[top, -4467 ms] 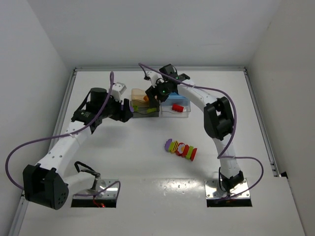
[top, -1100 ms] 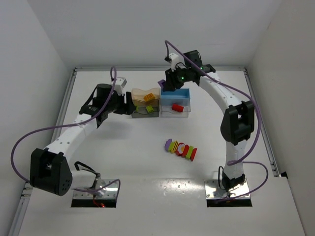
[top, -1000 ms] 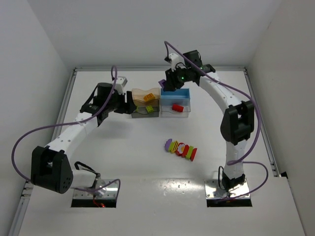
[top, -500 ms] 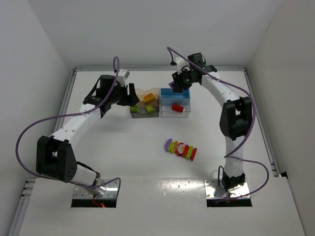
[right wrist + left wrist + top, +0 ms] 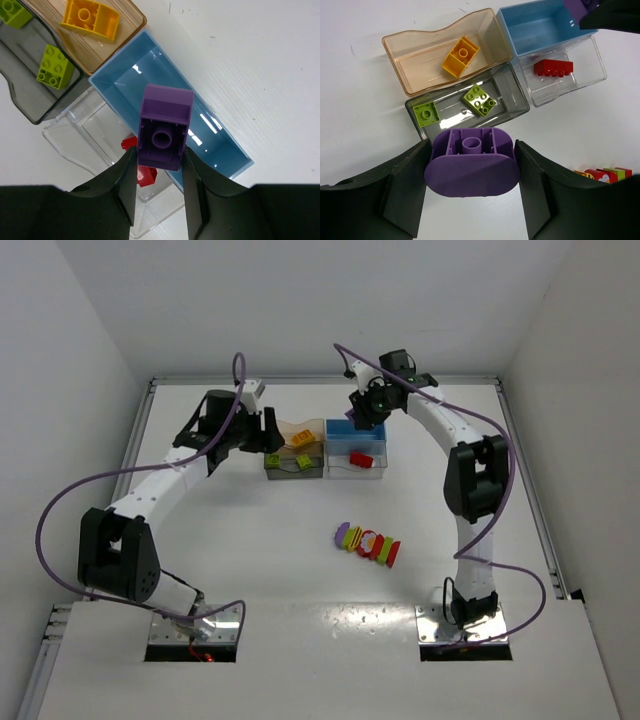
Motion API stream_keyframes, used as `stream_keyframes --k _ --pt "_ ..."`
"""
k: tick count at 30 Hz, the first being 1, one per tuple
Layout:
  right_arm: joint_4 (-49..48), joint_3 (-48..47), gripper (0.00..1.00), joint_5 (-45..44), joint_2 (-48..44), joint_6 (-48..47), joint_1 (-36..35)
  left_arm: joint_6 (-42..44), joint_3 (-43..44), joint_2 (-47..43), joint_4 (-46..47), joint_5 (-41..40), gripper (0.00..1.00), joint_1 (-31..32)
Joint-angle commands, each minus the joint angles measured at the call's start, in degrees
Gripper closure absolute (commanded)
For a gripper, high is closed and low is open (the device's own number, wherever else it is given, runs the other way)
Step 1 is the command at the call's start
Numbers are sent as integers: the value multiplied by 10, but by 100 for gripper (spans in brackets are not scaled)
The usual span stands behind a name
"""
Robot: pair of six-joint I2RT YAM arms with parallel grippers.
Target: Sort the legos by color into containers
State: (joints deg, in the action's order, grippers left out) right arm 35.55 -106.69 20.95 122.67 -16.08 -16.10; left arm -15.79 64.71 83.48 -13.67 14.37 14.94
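My left gripper point(image 5: 471, 167) is shut on a rounded purple lego point(image 5: 471, 162), held over the table just in front of the dark grey bin point(image 5: 506, 95). That bin holds two green legos point(image 5: 479, 99). The tan bin point(image 5: 420, 62) holds a yellow lego point(image 5: 460, 55), and the clear bin point(image 5: 582, 75) a red one point(image 5: 553, 67). My right gripper point(image 5: 159, 165) is shut on a square purple lego point(image 5: 164, 127) above the blue bin point(image 5: 125, 92). Several more legos point(image 5: 367, 543) lie in a row mid-table.
The four bins stand together in a tight block point(image 5: 325, 448) near the far side of the table. White walls rise around the table. Both arms reach far forward, and their purple cables arc over the table.
My left gripper has carried its purple lego farther back and closer to the bins. My right gripper has shifted slightly right over the blue bin. My left grip is unchanged, but my right gripper has closed on its purple lego.
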Motion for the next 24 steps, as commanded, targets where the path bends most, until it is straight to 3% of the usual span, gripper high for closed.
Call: stream_keyframes --k 1,4,8,9,12,15,19,24 --pt "-2 -24 92 -18 5 -28 0 -11 29 4 25 7 100 -2" --pt "-2 -24 84 -28 11 -39 0 -11 34 10 30 7 100 -2" --pt "-2 -24 66 -43 16 -39 0 -11 39 15 30 7 100 -2" --pt "-2 -24 56 -43 16 -39 0 -11 45 20 36 7 100 -2" --pt "-7 -24 39 -49 16 -39 -5 -16 55 27 43 12 100 -2" --pt "-13 -24 30 -49 9 -39 -5 -16 68 42 48 12 100 3" --pt "-20 -24 30 -49 -16 -9 -5 -27 96 74 74 -2 100 29" --pt "-39 23 29 -62 -120 55 7 -37 159 136 96 -25 100 82"
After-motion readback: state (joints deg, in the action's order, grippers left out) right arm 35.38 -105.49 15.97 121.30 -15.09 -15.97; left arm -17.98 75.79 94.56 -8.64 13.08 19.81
